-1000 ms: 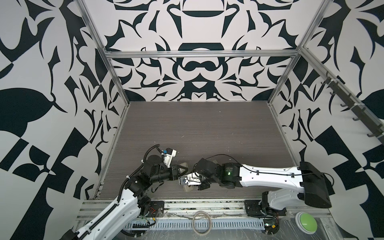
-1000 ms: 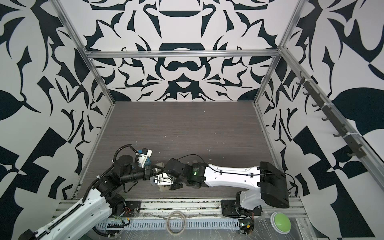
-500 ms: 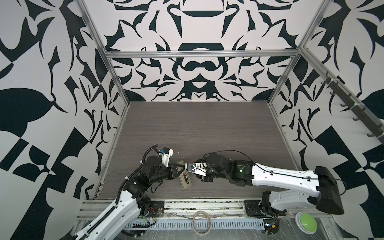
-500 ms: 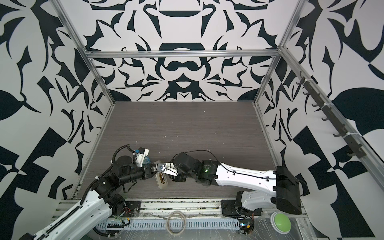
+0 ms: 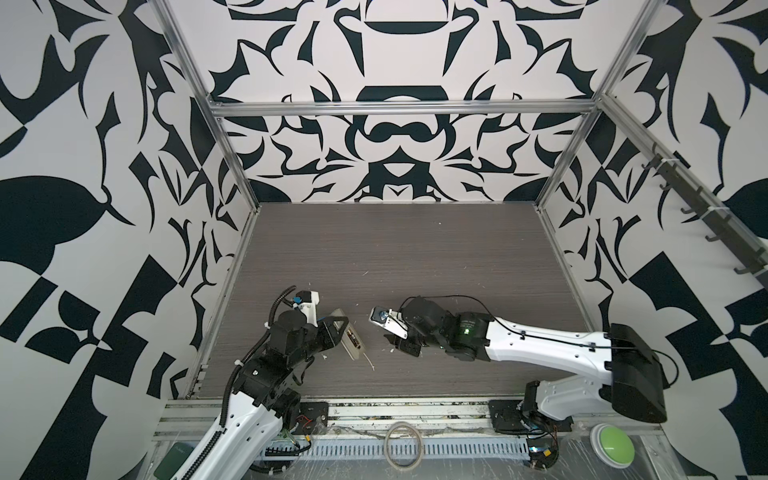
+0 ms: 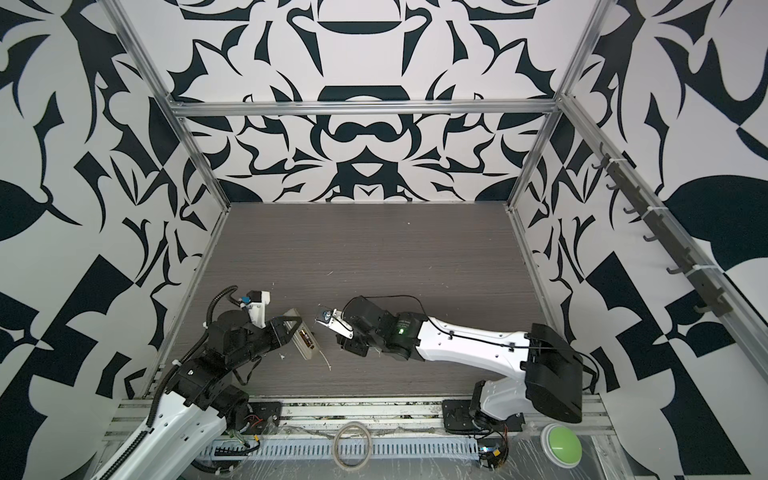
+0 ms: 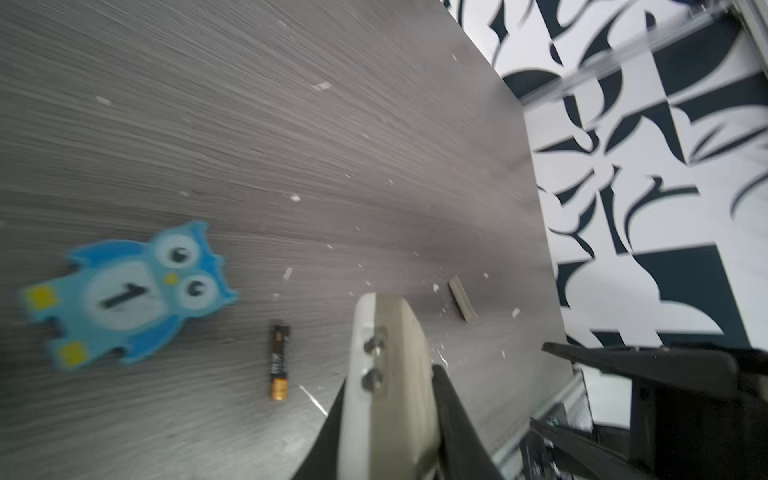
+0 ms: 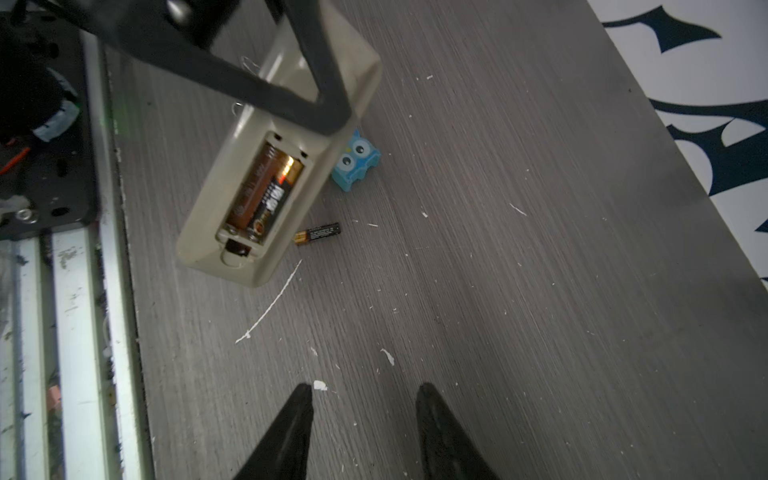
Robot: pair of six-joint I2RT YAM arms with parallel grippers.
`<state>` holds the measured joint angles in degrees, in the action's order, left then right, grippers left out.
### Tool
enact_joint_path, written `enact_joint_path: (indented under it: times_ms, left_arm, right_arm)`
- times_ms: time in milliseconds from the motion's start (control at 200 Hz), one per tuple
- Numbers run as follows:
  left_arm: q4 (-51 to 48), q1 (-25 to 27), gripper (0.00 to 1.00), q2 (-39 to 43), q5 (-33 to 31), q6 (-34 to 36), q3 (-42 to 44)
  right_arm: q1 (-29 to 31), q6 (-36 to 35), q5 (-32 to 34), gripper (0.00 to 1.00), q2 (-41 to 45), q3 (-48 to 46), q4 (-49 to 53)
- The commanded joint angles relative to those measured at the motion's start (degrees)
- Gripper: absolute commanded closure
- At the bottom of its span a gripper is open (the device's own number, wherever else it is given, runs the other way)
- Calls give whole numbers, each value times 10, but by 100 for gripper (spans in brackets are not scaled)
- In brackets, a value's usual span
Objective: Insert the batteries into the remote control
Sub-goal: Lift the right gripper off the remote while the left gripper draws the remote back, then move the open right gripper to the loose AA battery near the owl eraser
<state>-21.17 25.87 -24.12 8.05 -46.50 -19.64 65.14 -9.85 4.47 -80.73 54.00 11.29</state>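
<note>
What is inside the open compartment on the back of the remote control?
Two batteries lie side by side inside the remote control, seen in the right wrist view. The contacts beneath them are covered, and the left gripper hides the casing beyond the compartment.

Bright, even light fills both top views; the left wrist view blurs the owl toy (image 7: 124,291); glare streaks one battery (image 8: 276,195).

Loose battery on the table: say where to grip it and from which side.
Grip the loose battery at mid-barrel, coming straight down with the jaws across its narrow width. It lies flat on the table, so only its rounded sides are free. Its gold end lies near the held remote control, so favour the dark end.
</note>
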Motion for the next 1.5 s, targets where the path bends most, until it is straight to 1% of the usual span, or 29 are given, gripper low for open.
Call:
enact_joint_path:
  times_ms: [0, 150, 290, 335, 425, 480, 540, 550, 565, 640, 800, 915, 1105, 1495]
  left_arm:
    - [-35, -14, 100, 21, -50, 1, -25]
    - [-28, -22, 100, 46, -110, 1, -31]
    - [-8, -24, 100, 57, -164, 0, -28]
    - [-5, -23, 100, 56, -179, 2, -27]
    - [-3, -24, 100, 54, -203, 7, -25]
    - [-2, -23, 100, 57, -215, 11, -23]
    - [-3, -24, 100, 65, -227, 11, -19]
    - [-4, -23, 100, 67, -230, 11, -18]
    - [-4, -24, 100, 71, -232, 11, -17]
    - [-5, -24, 100, 87, -247, 8, -9]
    - [-16, -23, 100, 124, -273, -2, 1]
    - [-26, -24, 100, 142, -279, -3, 1]
    - [-39, -24, 100, 143, -271, -5, -2]
    - [-75, -23, 100, 182, -276, -12, 3]
  right_arm:
    - [-2, 67, 28, 55, -18, 46, 2]
    - [0, 148, 36, 56, -71, 88, 45]
    - [1, 232, 33, 57, -99, 87, 31]
    - [4, 250, 30, 57, -109, 91, 29]
    - [20, 275, 49, 56, -137, 112, 40]
    - [27, 290, 59, 54, -156, 127, 47]
    - [34, 310, 60, 48, -173, 138, 45]
    - [35, 314, 75, 48, -175, 139, 44]
    - [36, 320, 81, 46, -179, 141, 42]
    - [38, 345, 83, 39, -195, 148, 29]
    - [45, 373, 95, 33, -221, 162, 18]
    - [50, 394, 101, 32, -236, 162, -1]
    - [52, 422, 101, 33, -259, 156, -45]
    - [59, 433, 76, 34, -318, 191, -65]
